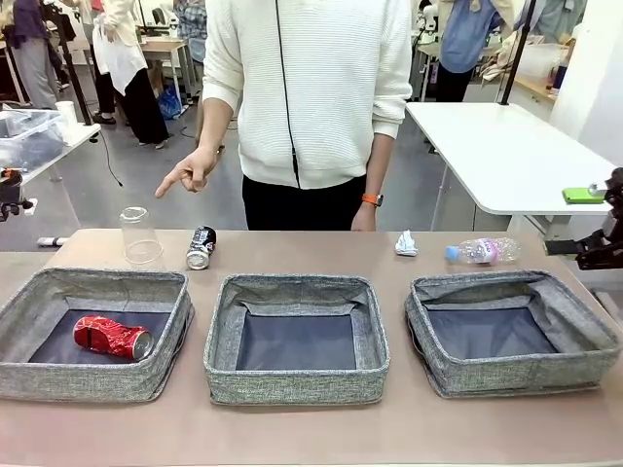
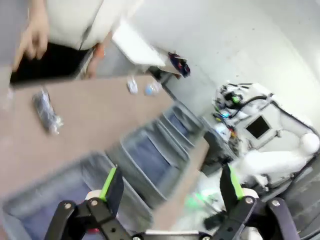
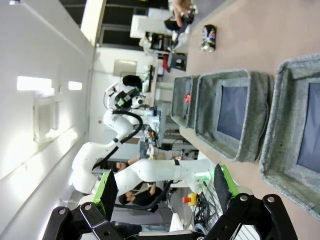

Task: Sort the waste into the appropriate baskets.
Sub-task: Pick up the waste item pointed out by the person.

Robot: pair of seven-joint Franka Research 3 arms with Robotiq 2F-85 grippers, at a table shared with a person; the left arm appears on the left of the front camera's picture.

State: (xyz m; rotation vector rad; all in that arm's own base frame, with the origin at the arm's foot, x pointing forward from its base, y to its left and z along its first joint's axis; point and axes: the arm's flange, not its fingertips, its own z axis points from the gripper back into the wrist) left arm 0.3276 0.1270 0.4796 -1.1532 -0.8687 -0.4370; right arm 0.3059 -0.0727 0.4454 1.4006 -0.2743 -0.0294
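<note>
Our left claw [image 2: 170,184] and right claw [image 3: 165,190] are black, with hinged link bars, round silver screws and bright green pads [image 3: 106,189]. Our left arm [image 3: 150,172] is smooth, glossy white, with a black cable along it.

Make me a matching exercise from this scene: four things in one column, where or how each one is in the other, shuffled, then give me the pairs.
1. crushed red can
2. clear plastic cup
3. bottle with pink label
4. middle basket

A. lying behind the right basket
B. holds nothing
C. inside the left basket
D. standing behind the left basket

Pairs: 1-C, 2-D, 3-A, 4-B
</note>
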